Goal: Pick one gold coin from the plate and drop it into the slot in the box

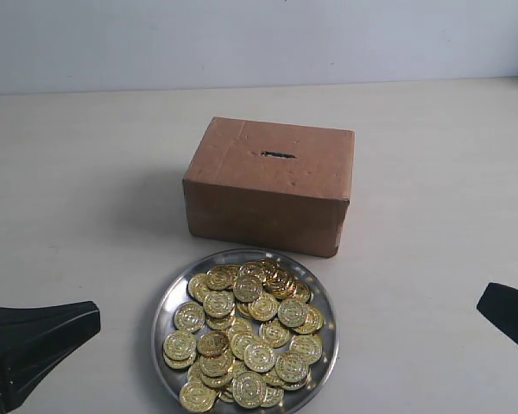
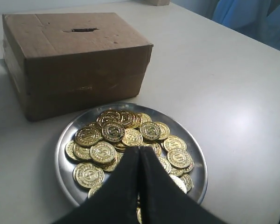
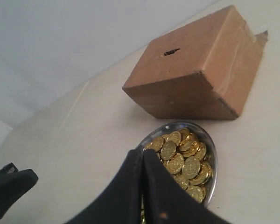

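A brown cardboard box (image 1: pixel 272 185) stands mid-table with its dark slot (image 1: pixel 278 154) in the top face. In front of it lies the round silver plate (image 1: pixel 161 321), heaped with several gold coins (image 1: pixel 261 354). My left gripper (image 1: pixel 95 312) rests shut and empty left of the plate; the left wrist view has its tips (image 2: pixel 140 151) pressed together, with the coins (image 2: pixel 114 132), plate (image 2: pixel 64 165), box (image 2: pixel 74 60) and slot (image 2: pixel 84 30) beyond. At the right edge my right gripper (image 1: pixel 483 297) is also shut and empty, its tips (image 3: pixel 143 152) in front of the plate (image 3: pixel 213 154) and box (image 3: pixel 196 79).
The pale tabletop (image 1: pixel 432 172) stretches around the box and plate, ending at a light wall behind. Blue fabric (image 2: pixel 252 18) shows beyond the table's far edge in the left wrist view. The left gripper (image 3: pixel 14 184) is visible in the right wrist view.
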You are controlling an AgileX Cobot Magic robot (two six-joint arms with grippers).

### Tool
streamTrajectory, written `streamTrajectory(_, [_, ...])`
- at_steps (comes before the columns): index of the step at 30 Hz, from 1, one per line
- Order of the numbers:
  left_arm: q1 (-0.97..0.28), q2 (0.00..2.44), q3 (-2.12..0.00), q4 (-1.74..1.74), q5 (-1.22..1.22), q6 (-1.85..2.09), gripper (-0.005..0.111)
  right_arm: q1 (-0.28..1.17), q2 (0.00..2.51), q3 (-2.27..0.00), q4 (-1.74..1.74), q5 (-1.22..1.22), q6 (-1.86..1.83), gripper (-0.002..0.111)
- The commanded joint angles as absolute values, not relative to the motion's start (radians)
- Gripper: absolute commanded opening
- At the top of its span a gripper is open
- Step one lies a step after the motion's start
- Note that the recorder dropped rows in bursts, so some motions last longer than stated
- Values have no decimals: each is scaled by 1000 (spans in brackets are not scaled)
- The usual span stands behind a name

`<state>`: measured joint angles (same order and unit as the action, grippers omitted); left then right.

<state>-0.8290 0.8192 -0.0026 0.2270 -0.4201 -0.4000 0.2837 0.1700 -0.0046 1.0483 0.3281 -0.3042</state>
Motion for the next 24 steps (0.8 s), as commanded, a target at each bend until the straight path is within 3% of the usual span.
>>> streamTrajectory(1, [-824,814,0,227,-421,-395,0,279,165,0,1064,335,-277,0])
streamTrajectory(9, [-819,769,0,229,-407,-395,0,342,153,0,1064,328,-277,0])
streamTrajectory(13, [-721,655,0,305,-405,-393,0,355,47,0,1064,327,-277,0])
streamTrajectory(18, [-534,506,0,307,-402,-393,0,308,0,0,1071,323,-277,0])
streamTrajectory(21, [-295,339,0,307,-396,-393,0,197,0,0,1066,323,-277,0])
streamTrajectory(24, [-145,214,0,307,-396,-393,0,102,0,0,1066,323,-277,0])
